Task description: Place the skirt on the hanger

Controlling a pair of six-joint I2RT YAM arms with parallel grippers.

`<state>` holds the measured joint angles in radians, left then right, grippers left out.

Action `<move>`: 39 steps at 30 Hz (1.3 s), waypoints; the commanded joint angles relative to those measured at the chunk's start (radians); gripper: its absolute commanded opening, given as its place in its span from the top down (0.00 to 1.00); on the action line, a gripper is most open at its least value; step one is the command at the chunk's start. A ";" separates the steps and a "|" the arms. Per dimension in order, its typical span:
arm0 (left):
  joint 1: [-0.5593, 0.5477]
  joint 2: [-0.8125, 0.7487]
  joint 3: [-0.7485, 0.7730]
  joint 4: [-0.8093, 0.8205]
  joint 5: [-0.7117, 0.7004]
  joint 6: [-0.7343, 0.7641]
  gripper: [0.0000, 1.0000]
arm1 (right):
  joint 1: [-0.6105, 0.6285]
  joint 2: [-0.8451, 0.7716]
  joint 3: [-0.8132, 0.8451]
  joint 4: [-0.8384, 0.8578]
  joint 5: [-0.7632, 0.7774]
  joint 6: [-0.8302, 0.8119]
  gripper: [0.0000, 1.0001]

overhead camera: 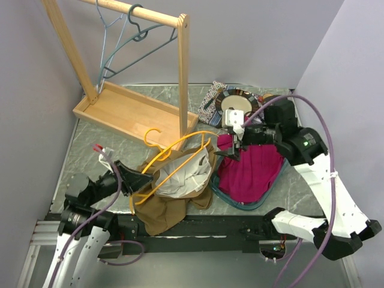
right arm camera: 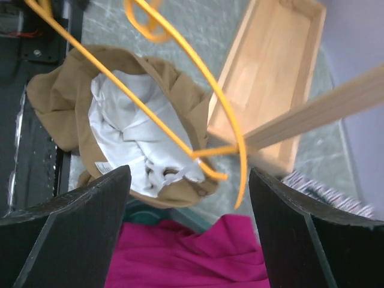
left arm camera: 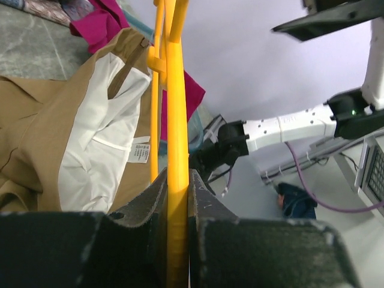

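Note:
A tan skirt (overhead camera: 165, 207) with white lining lies crumpled at the table's near middle. A yellow hanger (overhead camera: 180, 157) is held above it, hook toward the wooden rack. My left gripper (overhead camera: 144, 180) is shut on the hanger's bar (left arm camera: 177, 198); the skirt (left arm camera: 54, 144) shows to its right. My right gripper (overhead camera: 235, 144) is open and empty, held above the magenta cloth (overhead camera: 249, 171), to the right of the skirt. In the right wrist view the skirt (right arm camera: 72, 96) and hanger (right arm camera: 210, 90) lie beyond the open fingers, with the magenta cloth (right arm camera: 192, 252) below them.
A wooden clothes rack (overhead camera: 135, 111) with a tray base stands at the back left; two grey-blue hangers (overhead camera: 126, 45) hang on its rail. The magenta cloth lies in a teal basket (overhead camera: 264, 198). Patterned fabrics (overhead camera: 219, 99) lie at the back.

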<state>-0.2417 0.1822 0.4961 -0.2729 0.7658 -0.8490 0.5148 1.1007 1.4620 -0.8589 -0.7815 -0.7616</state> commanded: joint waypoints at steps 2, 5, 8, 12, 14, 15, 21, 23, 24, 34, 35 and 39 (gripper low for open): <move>-0.001 0.141 0.058 0.150 0.136 0.157 0.99 | 0.002 0.120 0.133 -0.141 -0.149 -0.104 0.13; -0.001 0.229 0.105 0.164 0.188 0.212 0.99 | 0.034 0.185 0.172 -0.155 -0.186 -0.079 0.12; -0.004 0.304 0.148 0.167 0.224 0.257 0.99 | 0.085 0.228 0.181 -0.147 -0.164 -0.045 0.12; -0.018 0.374 0.200 0.172 0.251 0.295 0.99 | 0.140 0.274 0.189 -0.141 -0.113 -0.007 0.13; -0.036 0.398 0.216 0.158 0.248 0.326 0.99 | 0.146 0.284 0.201 -0.141 -0.102 0.007 0.14; -0.045 0.417 0.229 0.153 0.244 0.333 0.99 | 0.146 0.286 0.208 -0.138 -0.099 0.014 0.14; -0.117 0.477 0.263 0.156 0.214 0.378 0.99 | 0.148 0.292 0.216 -0.144 -0.119 0.041 0.17; -0.139 0.500 0.272 0.162 0.201 0.389 0.99 | 0.163 0.306 0.212 -0.161 -0.140 0.045 0.22; -0.145 0.510 0.285 0.161 0.196 0.393 0.99 | 0.168 0.326 0.209 -0.187 -0.171 0.044 0.25; -0.194 0.565 0.323 0.163 0.147 0.429 0.99 | 0.202 0.347 0.175 -0.258 -0.197 0.065 1.00; -0.196 0.562 0.322 0.161 0.139 0.429 0.99 | 0.202 0.323 0.166 -0.247 -0.182 0.080 1.00; -0.196 0.534 0.305 0.138 0.066 0.426 0.99 | 0.179 0.248 0.097 -0.155 -0.127 0.157 1.00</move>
<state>-0.4408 0.7403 0.7559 -0.2142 0.9691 -0.4259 0.6876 1.4387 1.6127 -1.0672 -0.9409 -0.6941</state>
